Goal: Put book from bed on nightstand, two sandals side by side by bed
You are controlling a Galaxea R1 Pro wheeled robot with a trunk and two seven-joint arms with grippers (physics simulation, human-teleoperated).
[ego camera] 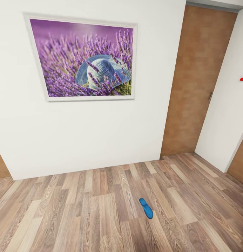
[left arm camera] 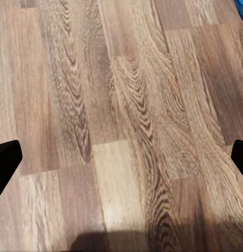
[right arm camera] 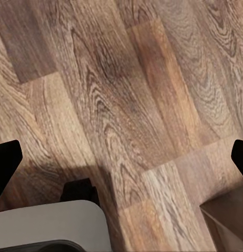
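Sandal (ego camera: 146, 208) (bright blue) alone on wood floor (ego camera: 82, 210), left gripper (left arm camera: 121, 157) released, right gripper (right arm camera: 121, 157) released

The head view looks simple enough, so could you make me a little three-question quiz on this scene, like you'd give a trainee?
1. True or false: the blue sandal lies on the wood-plank floor.
2. Multiple choice: What hangs on the white wall? A) a mirror B) a framed picture of a hat among lavender C) a clock
3. Fill in: in both wrist views, the left gripper and the right gripper each have fingertips at opposite edges with only floor between, so both are ____.

Key: 1 true; 2 B, the framed picture; 3 open.
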